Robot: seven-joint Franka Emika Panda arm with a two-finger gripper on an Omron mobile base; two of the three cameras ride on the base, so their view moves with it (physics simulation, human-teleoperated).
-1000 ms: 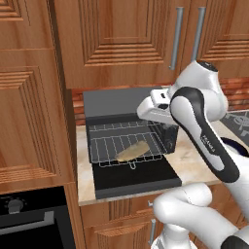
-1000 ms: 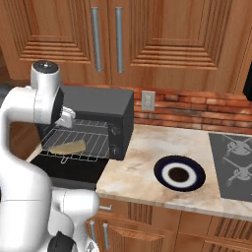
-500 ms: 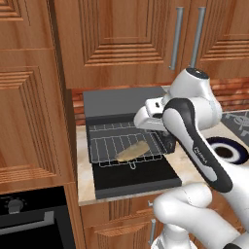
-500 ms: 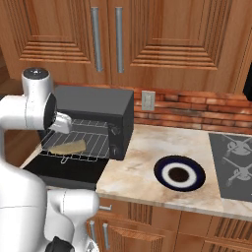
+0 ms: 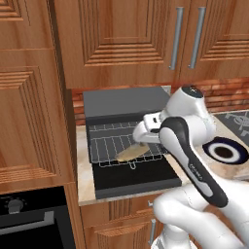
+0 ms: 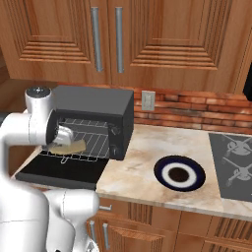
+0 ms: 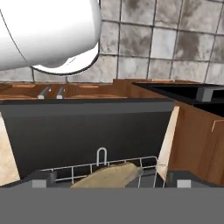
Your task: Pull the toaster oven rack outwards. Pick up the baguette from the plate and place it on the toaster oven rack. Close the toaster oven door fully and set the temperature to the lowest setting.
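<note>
In the left base view, mid-frame, we see the toaster oven (image 5: 124, 103) with its door (image 5: 133, 180) dropped flat, the rack (image 5: 127, 148) pulled out and the baguette (image 5: 130, 152) lying on it; the plate (image 5: 224, 150) sits at right.

In the right base view, the gripper (image 6: 61, 137) hangs at left over the loaf, which is not held.

In the hand view, the baguette lies bottom centre between the spread fingertips (image 7: 41, 179).

The arm covers the toaster oven's (image 5: 124, 104) control strip and the rack's (image 5: 114, 146) right end from the left, while the baguette's (image 7: 107, 177) near end is cut off in the hand view.
</note>
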